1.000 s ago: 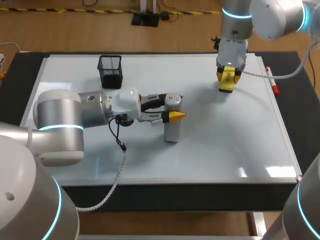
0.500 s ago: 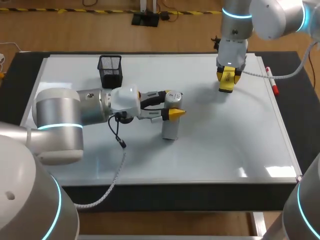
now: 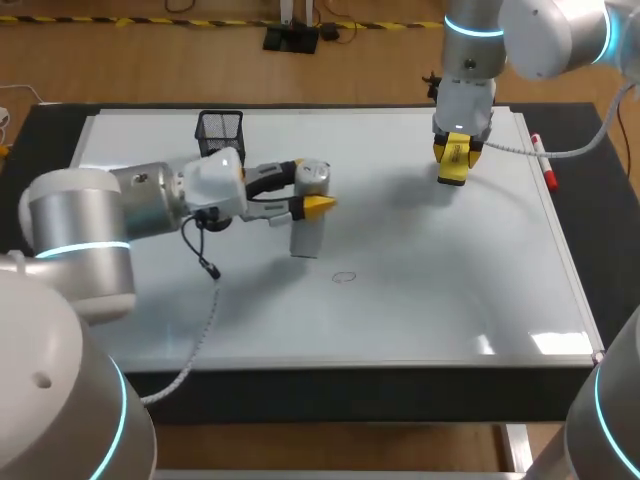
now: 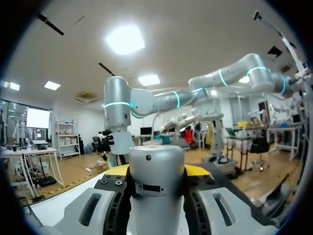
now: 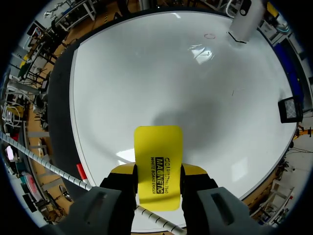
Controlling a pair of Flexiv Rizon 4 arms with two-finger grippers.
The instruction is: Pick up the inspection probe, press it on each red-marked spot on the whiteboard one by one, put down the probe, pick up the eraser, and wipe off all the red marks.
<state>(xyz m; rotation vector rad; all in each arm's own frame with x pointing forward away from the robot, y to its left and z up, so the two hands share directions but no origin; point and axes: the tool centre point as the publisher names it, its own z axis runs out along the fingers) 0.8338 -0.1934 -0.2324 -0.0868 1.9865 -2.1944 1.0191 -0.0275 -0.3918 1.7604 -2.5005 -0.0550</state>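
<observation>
Inspection probe (image 3: 306,232) stood clamped in the left gripper (image 3: 308,192), whose yellow-tipped fingers pressed on its body from two sides just under the grey cap. It was over the whiteboard (image 3: 450,280), left of centre, between the black mesh pen cup (image 3: 221,140) and a faint ring mark (image 3: 343,277). The mark lay near the probe, on the side closer to the robot and a little to the right, clear of it. The probe's long axis ran close to upright. Its cap was up and its lower end pointed down at the board. That end was held clear of the surface.

The step in hand looked like the move away after the pressing. To do it well, the arm would carry the probe to the left, away from the ring. It would then lower the probe straight along its own axis without tilting, so that the end landed flat and did not skid.

Well apart, over the far right of the board, the right gripper (image 5: 158,171) hung with its fingers closed on the yellow eraser (image 5: 157,144).
</observation>
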